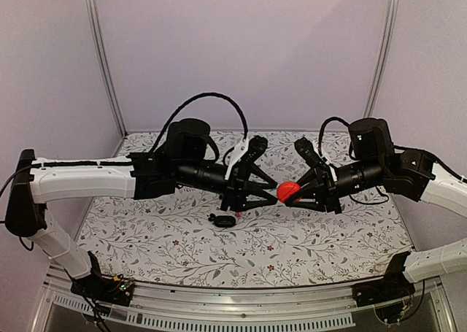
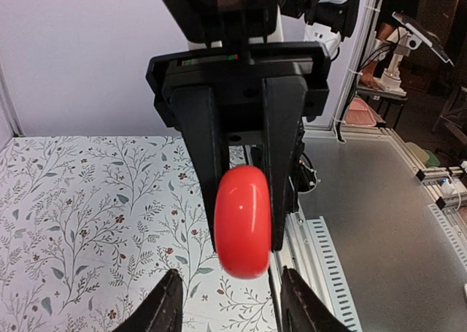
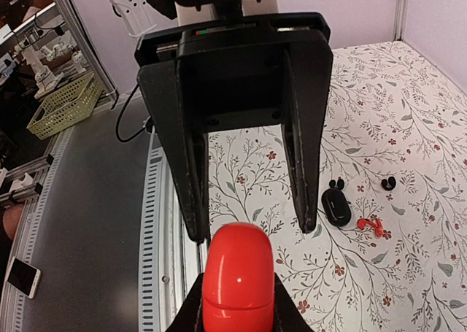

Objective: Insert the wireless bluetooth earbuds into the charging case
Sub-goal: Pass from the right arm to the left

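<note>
1. The right fingers point(image 2: 201, 149) are clamping the red charging case by its sides and holding it in the air above the surface point(image 1: 146, 237).
2. The left fingers point(image 2: 166, 306) are standing apart and facing the case head-on. Their tips are flanking its near end without touching it, and nothing is gripped between them.
3. A black case point(image 3: 337, 206) is lying on the surface below the left fingers, clear of both arms. Its lid is appearing shut, though the view is too small to confirm this.
4. The wireless bluetooth earbuds point(image 3: 336, 183) are lying outside the case. One small black piece is sitting just beside the black case and another is sitting a little apart. A small red piece point(image 3: 371, 222) is resting next to the black case.
5. Status, as a judgement: no part of the insertion is showing as done. The right arm is handling a task item, and both are occupied with the red case.
6. Remaining, as a judgement: freeing the fingers, opening the case if shut, picking up each earbud, and seating each one in the case.
</note>
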Tool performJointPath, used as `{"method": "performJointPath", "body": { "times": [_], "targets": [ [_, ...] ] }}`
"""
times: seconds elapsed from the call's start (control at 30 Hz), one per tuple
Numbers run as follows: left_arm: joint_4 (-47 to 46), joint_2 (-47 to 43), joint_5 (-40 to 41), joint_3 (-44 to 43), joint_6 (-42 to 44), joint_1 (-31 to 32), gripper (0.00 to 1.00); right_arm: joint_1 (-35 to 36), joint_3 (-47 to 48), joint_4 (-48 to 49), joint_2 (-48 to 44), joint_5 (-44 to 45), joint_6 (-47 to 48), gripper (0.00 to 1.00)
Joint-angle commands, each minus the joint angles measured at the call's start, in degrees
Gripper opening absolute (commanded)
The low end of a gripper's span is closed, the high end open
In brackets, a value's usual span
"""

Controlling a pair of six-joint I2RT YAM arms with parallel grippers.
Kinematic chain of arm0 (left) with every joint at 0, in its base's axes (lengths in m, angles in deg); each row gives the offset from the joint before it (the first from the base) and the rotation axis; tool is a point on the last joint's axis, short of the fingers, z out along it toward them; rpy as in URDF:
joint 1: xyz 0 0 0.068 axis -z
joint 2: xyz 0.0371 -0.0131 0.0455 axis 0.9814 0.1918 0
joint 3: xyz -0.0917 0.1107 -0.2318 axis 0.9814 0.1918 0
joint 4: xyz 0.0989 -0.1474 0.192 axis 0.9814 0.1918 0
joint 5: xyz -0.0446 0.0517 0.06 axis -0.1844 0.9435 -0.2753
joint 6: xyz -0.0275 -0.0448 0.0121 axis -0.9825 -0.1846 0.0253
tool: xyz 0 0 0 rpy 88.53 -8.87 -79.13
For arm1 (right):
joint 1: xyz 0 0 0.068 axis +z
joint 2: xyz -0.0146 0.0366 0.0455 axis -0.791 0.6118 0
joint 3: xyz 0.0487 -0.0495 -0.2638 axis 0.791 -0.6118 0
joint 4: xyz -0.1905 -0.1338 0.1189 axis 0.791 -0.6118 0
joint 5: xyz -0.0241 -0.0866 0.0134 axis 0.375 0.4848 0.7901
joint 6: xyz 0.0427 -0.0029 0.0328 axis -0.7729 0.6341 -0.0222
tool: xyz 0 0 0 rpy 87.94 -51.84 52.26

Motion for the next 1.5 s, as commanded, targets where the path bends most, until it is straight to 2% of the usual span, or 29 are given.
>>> {"method": "performJointPath", "body": {
  "times": [0.0,0.27,0.7,0.93,1.03,1.23,1.47],
  "targets": [
    [-0.6,1.6,-1.5,-2.7,0.6,1.5,0.43,0.5,0.2,0.4,-0.8,0.4,0.6,0.0],
    [-0.4,2.5,-2.5,-4.1,0.1,1.8,0.31,0.4,0.1,-0.1,-0.4,0.7,1.0,0.0],
    [1.7,4.4,-2.8,-6.2,0.1,2.0,0.24,0.4,0.4,-0.3,0.0,1.6,0.9,0.0],
    [3.2,4.6,-3.0,-6.7,0.9,1.9,0.11,0.5,0.4,-0.9,0.0,1.9,1.0,0.02],
    [4.7,4.3,-2.9,-7.1,1.6,1.8,0.06,0.5,0.5,-1.3,-0.2,2.2,1.2,0.15],
    [8.4,3.8,-2.6,-7.3,3.1,0.8,0.01,0.4,0.2,-1.9,-0.9,3.6,0.6,0.48],
    [10.2,2.7,-1.7,-6.5,4.2,-0.2,0.01,0.4,-0.2,-3.0,-1.6,4.4,0.3,0.51]
  ]
}}
